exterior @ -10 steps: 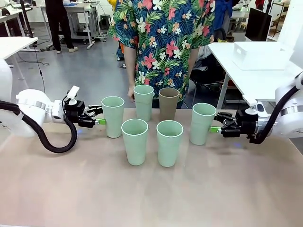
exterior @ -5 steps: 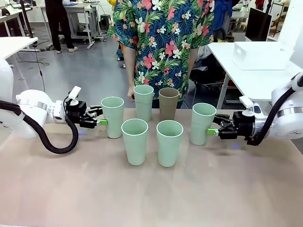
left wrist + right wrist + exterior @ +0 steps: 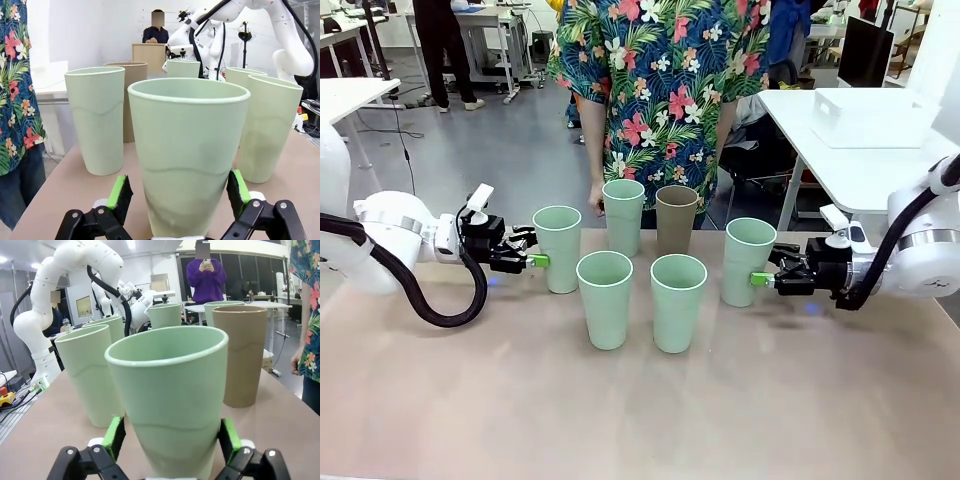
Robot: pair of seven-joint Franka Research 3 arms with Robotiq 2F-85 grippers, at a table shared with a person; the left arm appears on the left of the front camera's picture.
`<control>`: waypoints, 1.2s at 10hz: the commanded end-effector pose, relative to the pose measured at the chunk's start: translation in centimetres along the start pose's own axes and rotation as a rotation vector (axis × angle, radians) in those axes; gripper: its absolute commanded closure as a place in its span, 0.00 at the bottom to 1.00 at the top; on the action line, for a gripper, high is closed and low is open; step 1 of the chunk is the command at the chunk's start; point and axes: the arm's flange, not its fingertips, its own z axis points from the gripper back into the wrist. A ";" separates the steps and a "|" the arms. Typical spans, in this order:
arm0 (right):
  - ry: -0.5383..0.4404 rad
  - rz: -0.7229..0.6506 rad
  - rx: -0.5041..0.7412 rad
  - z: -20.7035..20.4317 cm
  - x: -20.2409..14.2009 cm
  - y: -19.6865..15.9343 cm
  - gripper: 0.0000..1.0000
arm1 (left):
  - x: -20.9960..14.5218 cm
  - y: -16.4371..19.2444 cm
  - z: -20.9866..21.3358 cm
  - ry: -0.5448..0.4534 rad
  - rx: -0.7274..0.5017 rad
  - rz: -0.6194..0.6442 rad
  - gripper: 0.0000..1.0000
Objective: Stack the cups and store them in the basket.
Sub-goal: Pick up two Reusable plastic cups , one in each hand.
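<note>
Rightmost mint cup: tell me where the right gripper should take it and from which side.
Best the lower wall, coming in level from the robot's right. The rightmost mint cup stands upright and narrows toward its base, so the open right gripper fits around it there; no other cup stands on that side.

Grey floor point(image 3: 490, 150), white tables point(image 3: 850, 175) bkgd.

The front view looks from the robot's side across the beige tabletop point(image 3: 640, 410) toward a person in a floral shirt point(image 3: 665, 90) at its far edge. The left wrist view sits low and close behind one tall pale mint plastic tumbler point(image 3: 187, 155), and the right wrist view behind another mint tumbler point(image 3: 167, 400), the two facing each other. All three views share the brown-taupe plastic tumbler point(image 3: 676, 220).
</note>
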 end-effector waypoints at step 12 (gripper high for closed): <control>0.005 -0.002 -0.036 -3.6 -0.6 0.1 0.00 | -0.4 -1.3 -4.8 -0.022 -0.010 -0.034 0.00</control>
